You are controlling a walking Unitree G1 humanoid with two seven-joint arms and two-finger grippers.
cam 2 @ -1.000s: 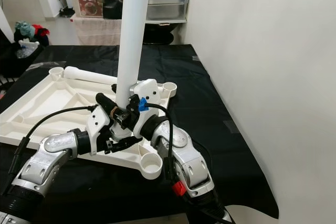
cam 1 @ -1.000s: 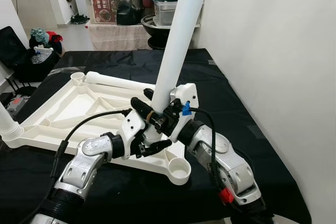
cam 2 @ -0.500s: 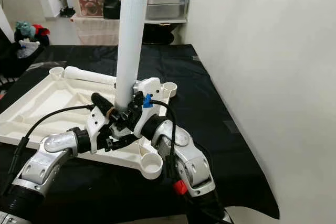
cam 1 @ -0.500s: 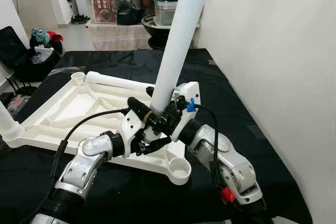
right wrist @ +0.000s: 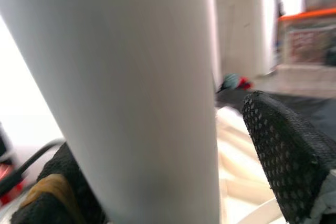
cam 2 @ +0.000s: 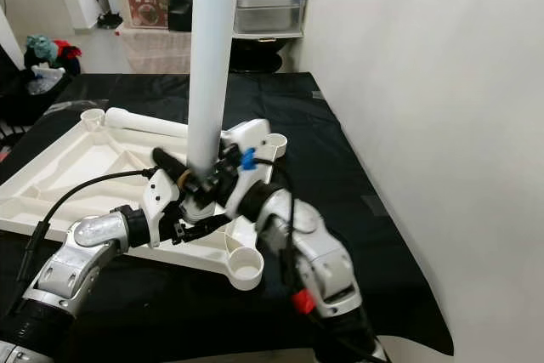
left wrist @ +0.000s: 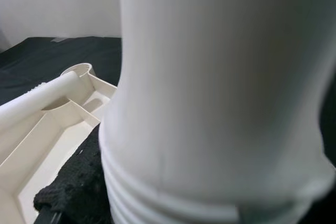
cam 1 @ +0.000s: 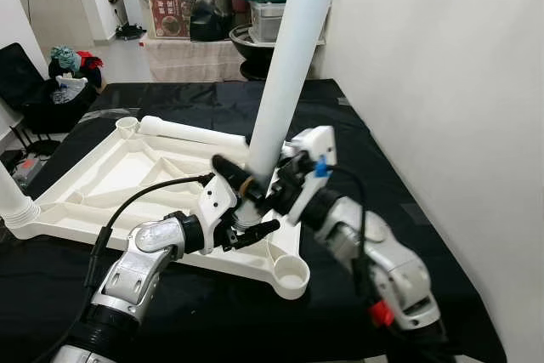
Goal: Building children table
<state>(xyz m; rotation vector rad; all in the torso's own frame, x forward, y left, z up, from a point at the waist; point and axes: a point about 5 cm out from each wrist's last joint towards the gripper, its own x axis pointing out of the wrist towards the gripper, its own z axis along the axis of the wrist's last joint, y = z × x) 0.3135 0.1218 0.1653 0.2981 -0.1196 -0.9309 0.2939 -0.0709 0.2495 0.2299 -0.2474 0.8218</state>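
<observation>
On the black-draped table (cam 1: 399, 210) lies the overturned white plastic tabletop (cam 1: 102, 178). I have the left tool (cam 1: 242, 210) clamping and the right tool (cam 1: 276, 186) open around the white tubular leg (cam 1: 285, 82), upright for its socket.

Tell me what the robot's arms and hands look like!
Both arms are shiny silver metal with round black joints. Each wrist has a white plastic block, and each hand, the left hand and the right hand, has two long black fingers. A black cable loops along each arm. The right arm also has a blue clip and a red button.
</observation>
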